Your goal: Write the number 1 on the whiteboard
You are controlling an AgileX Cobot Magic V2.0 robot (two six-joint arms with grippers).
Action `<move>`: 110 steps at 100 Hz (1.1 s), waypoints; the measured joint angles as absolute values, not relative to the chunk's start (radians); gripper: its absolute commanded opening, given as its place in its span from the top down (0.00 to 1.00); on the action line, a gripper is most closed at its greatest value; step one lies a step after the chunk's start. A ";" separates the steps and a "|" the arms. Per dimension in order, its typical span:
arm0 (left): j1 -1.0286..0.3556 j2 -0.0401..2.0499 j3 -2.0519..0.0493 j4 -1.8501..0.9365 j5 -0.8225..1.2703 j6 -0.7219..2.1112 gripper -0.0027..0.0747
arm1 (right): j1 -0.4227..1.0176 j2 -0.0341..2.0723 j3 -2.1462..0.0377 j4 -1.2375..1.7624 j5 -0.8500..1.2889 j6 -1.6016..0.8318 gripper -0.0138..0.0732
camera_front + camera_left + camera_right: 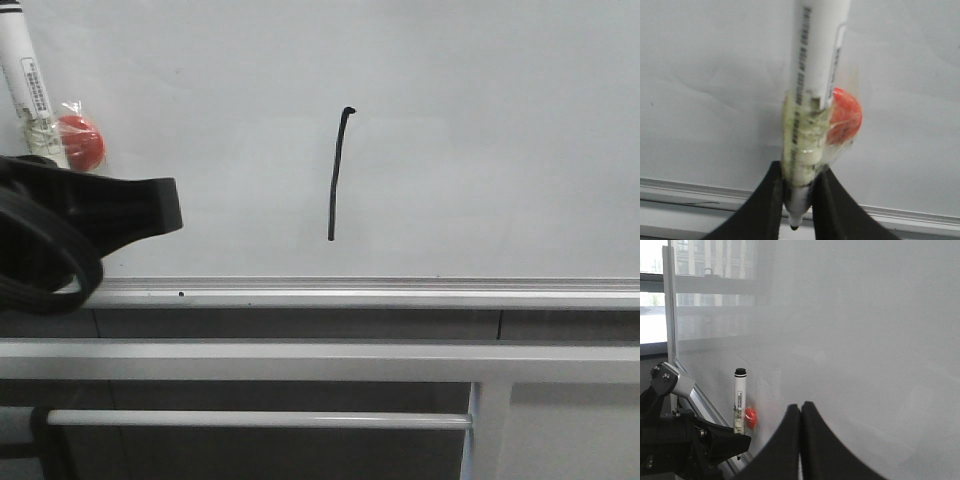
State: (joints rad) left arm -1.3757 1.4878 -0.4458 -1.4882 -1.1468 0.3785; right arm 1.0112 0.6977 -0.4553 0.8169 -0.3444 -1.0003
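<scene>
Over on the left, the left end effector [796,200] pinches a white marker pen [22,75] low on its barrel, tip pointing down, cap end up; a red ball [80,140] is bound to the barrel with clear tape, just beside the grip. The pen looks light and stiff, its plastic smooth and likely slippery, so the taped stretch near the tip seems the sensible place to hold it, which is where the fingers [760,210] sit. Whether the tip touches the whiteboard [500,150] I cannot tell; in the front view the black arm covers it. Toward the middle of the board stands the number 1 [337,175], a thin black stroke, slightly curved, with a small hook on top, ending well above the silver rail [400,292]. The board looks rigid and glossy, so fresh ink would probably smear if brushed. On the right, the right end effector [800,440] is pressed together, holding nothing, near the board; the stroke does not show in its view.
</scene>
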 measured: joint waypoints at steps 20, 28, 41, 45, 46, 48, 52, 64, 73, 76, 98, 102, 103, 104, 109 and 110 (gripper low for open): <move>-1.376 1.488 -0.511 -1.520 -1.135 0.520 0.99 | 1.011 0.698 -0.455 0.817 -0.344 -1.000 0.91; -1.363 1.488 -0.528 -1.527 -1.114 0.554 0.99 | 1.011 0.698 -0.455 0.817 -0.344 -1.000 0.91; -1.339 1.488 -0.530 -1.537 -1.062 0.566 0.99 | 1.011 0.698 -0.455 0.817 -0.344 -1.000 0.91; -1.335 1.488 -0.530 -1.539 -1.052 0.567 0.99 | 1.011 0.698 -0.455 0.817 -0.344 -1.000 0.91; -1.335 1.488 -0.530 -1.539 -1.049 0.567 0.99 | 1.011 0.698 -0.455 0.817 -0.344 -1.000 0.91; -1.334 1.488 -0.530 -1.539 -1.049 0.567 0.99 | 1.011 0.698 -0.455 0.817 -0.346 -1.000 0.91; -1.333 1.488 -0.530 -1.539 -1.045 0.567 0.99 | 1.011 0.698 -0.455 0.817 -0.346 -1.000 0.91; -1.332 1.488 -0.530 -1.539 -1.038 0.567 0.99 | 1.011 0.698 -0.455 0.817 -0.346 -1.000 0.91; -1.332 1.488 -0.530 -1.539 -1.038 0.567 0.99 | 1.011 0.698 -0.455 0.817 -0.344 -1.000 0.91; -1.332 1.488 -0.530 -1.539 -1.038 0.567 0.99 | 1.011 0.698 -0.455 0.817 -0.344 -1.000 0.91; -1.332 1.488 -0.530 -1.501 -1.038 0.568 0.96 | 1.011 0.698 -0.455 0.817 -0.344 -1.000 0.91; -1.332 1.488 -0.530 -1.492 -1.038 0.568 0.91 | 1.011 0.698 -0.455 0.817 -0.344 -1.000 0.91; -1.332 1.488 -0.530 -1.490 -1.038 0.568 0.91 | 1.011 0.698 -0.455 0.817 -0.344 -1.000 0.91; -1.332 1.488 -0.530 -1.490 -1.038 0.568 0.89 | 1.011 0.698 -0.455 0.817 -0.344 -1.000 0.91; -1.332 1.488 -0.530 -1.484 -1.038 0.570 0.84 | 1.011 0.698 -0.455 0.817 -0.344 -1.000 0.91; -1.332 1.488 -0.530 -1.484 -1.038 0.570 0.82 | 1.011 0.698 -0.455 0.817 -0.344 -1.000 0.91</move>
State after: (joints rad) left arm -1.3321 1.4878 -0.5299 -1.4839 -1.0382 0.5696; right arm 1.0112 0.6977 -0.4553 0.8169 -0.3444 -1.0003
